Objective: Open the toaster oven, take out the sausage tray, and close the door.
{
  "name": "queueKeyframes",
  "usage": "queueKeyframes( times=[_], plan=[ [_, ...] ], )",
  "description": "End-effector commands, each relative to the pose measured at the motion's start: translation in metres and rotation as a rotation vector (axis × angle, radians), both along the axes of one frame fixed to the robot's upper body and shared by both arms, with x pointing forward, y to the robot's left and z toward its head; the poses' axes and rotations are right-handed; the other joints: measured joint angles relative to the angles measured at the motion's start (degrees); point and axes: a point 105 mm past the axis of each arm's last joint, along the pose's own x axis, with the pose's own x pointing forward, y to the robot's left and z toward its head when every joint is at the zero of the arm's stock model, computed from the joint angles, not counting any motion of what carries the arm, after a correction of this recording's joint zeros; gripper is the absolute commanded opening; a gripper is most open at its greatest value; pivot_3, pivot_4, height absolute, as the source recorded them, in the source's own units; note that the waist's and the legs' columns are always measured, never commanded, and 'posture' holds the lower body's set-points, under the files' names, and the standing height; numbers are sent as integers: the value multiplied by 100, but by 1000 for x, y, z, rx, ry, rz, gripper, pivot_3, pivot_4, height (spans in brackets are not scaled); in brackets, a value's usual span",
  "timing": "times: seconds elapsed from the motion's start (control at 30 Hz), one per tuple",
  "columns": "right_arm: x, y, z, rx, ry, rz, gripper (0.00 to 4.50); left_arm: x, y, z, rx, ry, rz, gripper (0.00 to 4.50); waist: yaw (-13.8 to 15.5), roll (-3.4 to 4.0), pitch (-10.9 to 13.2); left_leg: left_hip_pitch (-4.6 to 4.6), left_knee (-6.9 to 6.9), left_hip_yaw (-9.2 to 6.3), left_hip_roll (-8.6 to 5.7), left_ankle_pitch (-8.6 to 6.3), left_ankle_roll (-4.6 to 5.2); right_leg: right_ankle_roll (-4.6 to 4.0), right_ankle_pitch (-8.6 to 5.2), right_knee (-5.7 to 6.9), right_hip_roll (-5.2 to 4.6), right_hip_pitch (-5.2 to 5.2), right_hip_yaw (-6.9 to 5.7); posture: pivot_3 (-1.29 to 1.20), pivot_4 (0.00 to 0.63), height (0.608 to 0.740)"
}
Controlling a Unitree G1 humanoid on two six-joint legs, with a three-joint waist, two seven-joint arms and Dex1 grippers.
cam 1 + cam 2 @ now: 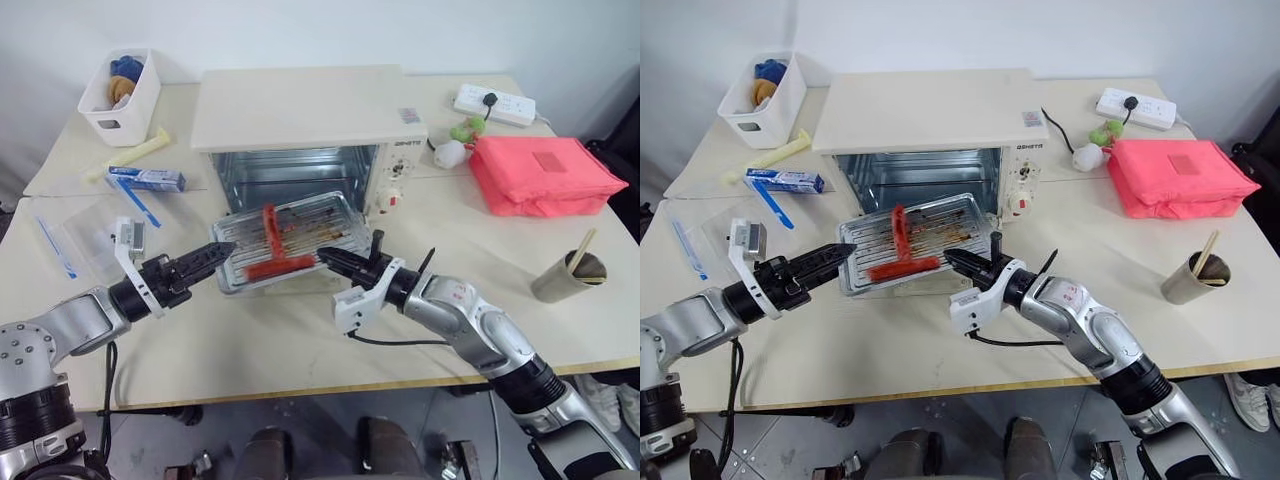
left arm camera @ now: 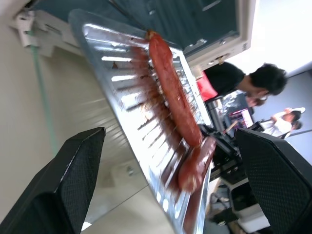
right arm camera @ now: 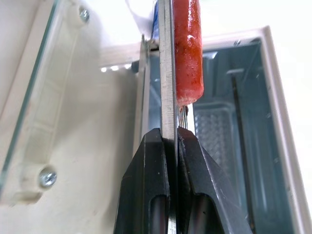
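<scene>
Sausage tray [image 1: 290, 243] pinched at one rim by right gripper [image 1: 328, 259]; left gripper [image 1: 222, 250] gaping, holding nothing. Could tilt, rolling sausages [image 1: 272, 240] off.

The oven [image 1: 930, 125] stands at the back of the counter [image 1: 890, 340], its cavity open toward the camera. The tray [image 1: 912, 255] is outside the cavity, raised in front of it and tilted, with two red sausages [image 1: 902, 250] on it. The right pincer [image 1: 958, 262] is clamped on the tray's right edge. The left pincer [image 1: 835, 255] sits at the tray's left edge; it is open, not gripping it. A white bin [image 1: 765, 95] stands at the counter's far left, a blue box [image 1: 785, 180] in front of it. To the right lie a red bag [image 1: 1180, 175], a power strip [image 1: 1135, 105] and a cup [image 1: 1192, 280] holding a stick.
</scene>
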Motion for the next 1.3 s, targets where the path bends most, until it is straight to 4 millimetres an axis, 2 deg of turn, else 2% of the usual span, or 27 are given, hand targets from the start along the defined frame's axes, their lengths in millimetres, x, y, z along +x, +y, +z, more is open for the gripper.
queueKeyframes(
  times=[0.03, 0.1, 0.23, 0.37, 0.47, 0.57, 0.67, 0.73, 0.83, 0.87, 0.93, 1.0, 1.03, 1.1, 1.2, 1.3],
  plan=[
    [-7, 9, 20, 40, -69, 88, 0, -2, 0, 8, -75, 4, 13, 4092, 3, 0, 0, 0, -1, 0, 0, 0, 0, 0, 0, 0, 0, 0, 0, 0, 150, 740],
    [-8, 11, 20, 32, -64, 118, 0, -2, -1, 10, -134, 29, 24, 3607, 4, 0, 0, 1, -2, 0, 0, 0, 0, 0, 0, 0, 0, 0, 0, 0, 150, 740],
    [-9, 12, 20, 32, -63, 147, 0, -5, -4, 11, -145, 52, 20, 2324, 8, 0, 0, 1, -1, 1, 0, 0, 0, 0, 0, -2, -1, 0, 2, 0, 150, 740],
    [-13, 14, 22, 47, -59, 187, 0, -2, -1, 4, -136, 84, 86, 1094, 8, 0, 0, 2, 0, 5, -2, 0, 0, 0, 0, -5, 0, 2, 6, 0, 150, 740],
    [-17, 16, 23, 53, -37, 238, 0, -7, -2, -5, -139, 115, 72, 189, 7, -1, -1, 2, -1, 6, -1, 0, 0, 0, 0, -6, 2, 2, 6, 0, 150, 740],
    [-26, 17, 23, 56, 35, 324, 0, -6, 0, -9, -215, 118, 102, 88, 7, -1, -1, 2, -1, 9, -1, 0, 0, -1, 0, -8, 3, 1, 8, 0, 150, 740],
    [-35, 8, 15, 55, 210, 398, 834, -13, -1, -11, -229, 117, 51, 0, 9, -6, -3, 3, -2, 15, 1, 0, 0, -1, 0, -15, 4, 4, 9, 0, 150, 740],
    [-34, 3, 17, 68, 235, 404, 1494, -17, 2, -12, -235, 114, 55, 0, 6, -5, -3, 4, -3, 12, 2, 0, 0, -1, 0, -16, 3, 7, 8, 0, 150, 740],
    [-37, -6, 17, 65, 258, 429, 2417, -33, 8, -13, -269, 89, 22, 0, -23, -5, -3, 7, -4, 17, 2, 0, 1, -1, 0, -17, 4, 6, 13, 0, 150, 740],
    [-39, -8, 17, 69, 276, 441, 2886, -38, 9, -12, -282, 76, 9, 0, -16, -5, -3, 9, -10, 19, 2, 0, 1, -1, 0, -19, 3, 4, 14, 0, 150, 740],
    [-40, -15, 15, 99, 368, 443, 3434, -49, 11, -15, -313, 75, -14, 0, 3, -5, -3, 8, -10, 17, 4, 0, 1, -1, -1, -20, 5, 4, 11, 0, 150, 740],
    [-35, -30, 13, 122, 418, 400, 4102, -68, 19, -24, -341, 85, 13, 0, 6, -6, -3, 7, -11, 17, 4, -1, 1, -2, -1, -23, 4, 7, 11, 0, 150, 740],
    [-29, -41, 15, 154, 443, 359, 4395, -73, 28, -26, -380, 62, 93, 0, 6, -5, -3, 5, -10, 18, 4, -3, 4, -2, -1, -31, 2, 8, 13, 0, 150, 740],
    [-19, -58, 18, 225, 495, 295, 4457, -81, 43, -29, -436, 30, 217, 0, 13, -5, -3, 5, -11, 26, 5, -8, 13, -2, -1, -50, -2, 12, 20, 0, 150, 740],
    [-4, -76, 19, 314, 574, 213, 4457, -92, 51, -34, -480, 8, 313, 0, 37, -9, -2, 4, 2, 31, 10, -8, 14, -7, 2, -68, 3, 21, 16, 0, 150, 740],
    [13, -101, 1, 373, 782, 84, 3813, -106, 57, -37, -535, -32, 434, 0, 72, -10, -2, 8, 17, 31, 9, -11, 17, -10, 3, -77, 1, 31, 17, 0, 150, 740]
  ],
)
